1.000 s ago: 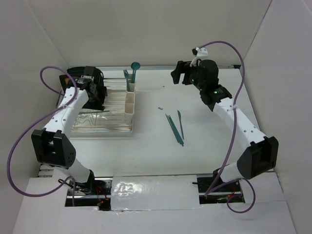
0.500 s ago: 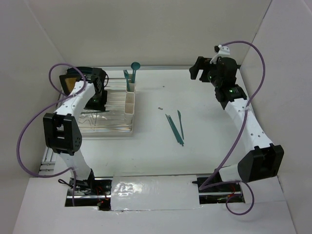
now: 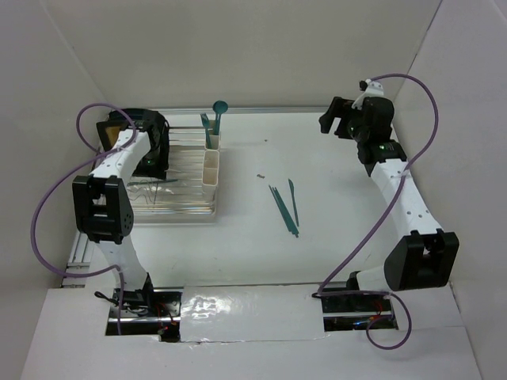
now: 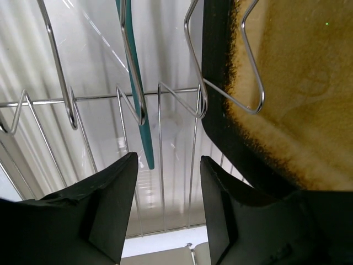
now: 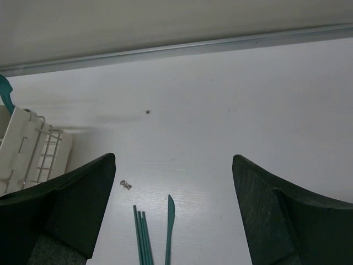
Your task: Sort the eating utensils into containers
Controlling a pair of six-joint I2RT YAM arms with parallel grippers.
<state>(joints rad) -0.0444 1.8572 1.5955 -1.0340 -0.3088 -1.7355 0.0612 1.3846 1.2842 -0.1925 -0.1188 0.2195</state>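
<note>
Both grippers are empty. The left gripper (image 4: 165, 212), jaws partly spread, hangs over the wire rack (image 4: 71, 105), where one teal utensil (image 4: 135, 83) lies beside one plate (image 4: 287, 83). The right gripper (image 5: 174, 218) gapes wide at upper right. The containers (image 3: 211, 162), left of centre, hold two utensils, one of them a spoon (image 3: 219, 108). Right of centre on the table (image 3: 341, 222), one knife (image 3: 292, 194) lies just beside some slim pieces (image 3: 282, 210), whose number I cannot tell.

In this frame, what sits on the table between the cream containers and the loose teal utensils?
Only a tiny dark speck; otherwise bare table between the containers and the utensils. The top view shows it.
</note>
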